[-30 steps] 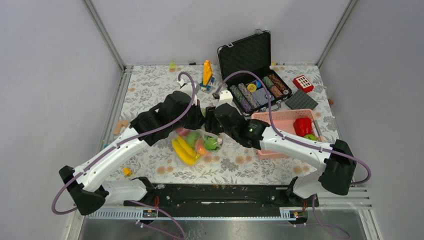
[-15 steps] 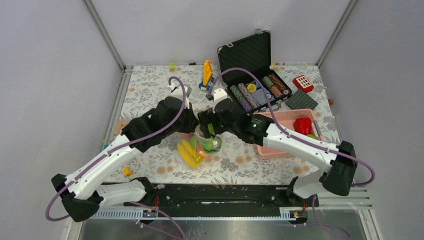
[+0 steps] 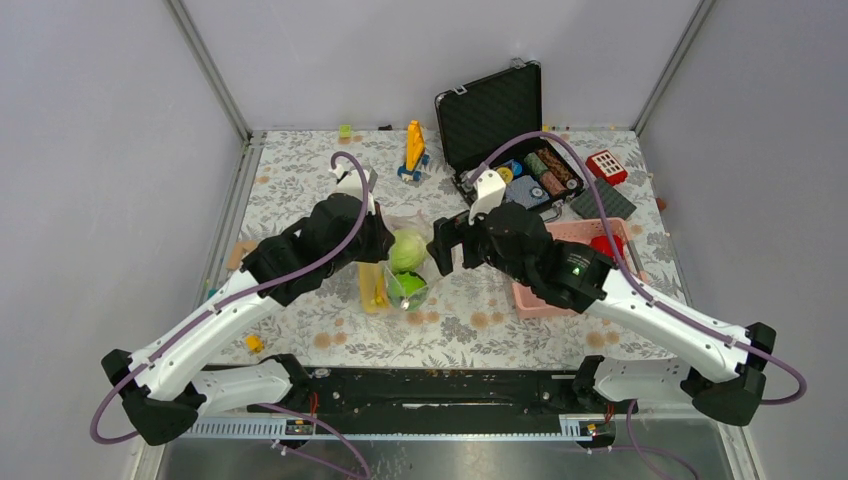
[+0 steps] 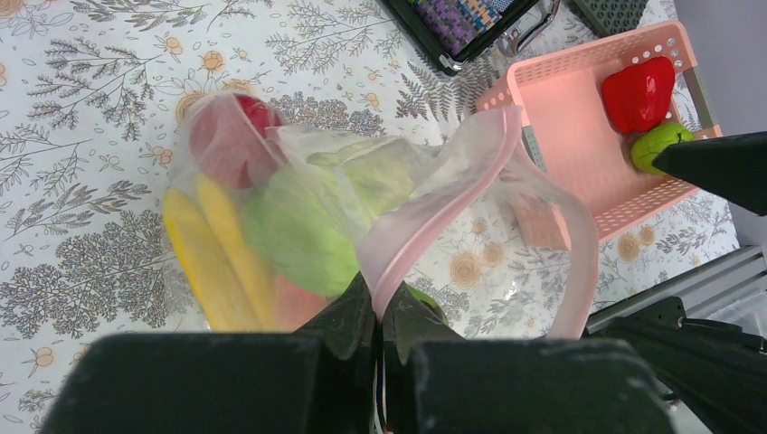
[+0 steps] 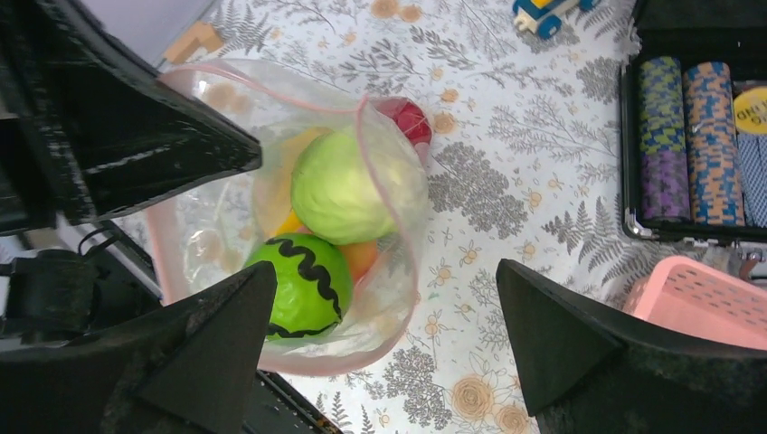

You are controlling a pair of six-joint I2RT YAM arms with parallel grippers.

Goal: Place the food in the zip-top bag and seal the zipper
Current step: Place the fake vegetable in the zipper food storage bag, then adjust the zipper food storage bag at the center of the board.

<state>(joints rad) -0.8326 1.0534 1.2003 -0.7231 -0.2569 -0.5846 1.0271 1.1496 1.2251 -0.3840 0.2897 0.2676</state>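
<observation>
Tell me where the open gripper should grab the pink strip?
Probably the free loop of the zipper, opposite the left gripper's pinch. The right gripper should come from its own side, one finger inside the zip-top bag, one outside: the strip stands there as a thin, flat band.

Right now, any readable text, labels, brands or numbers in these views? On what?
None legible in any view.
Yellow poker chip: any marking is too blurred to read.
Green toy fruit: black wavy line, a pattern, no letters.
Zip-top bag: no print visible.
</observation>
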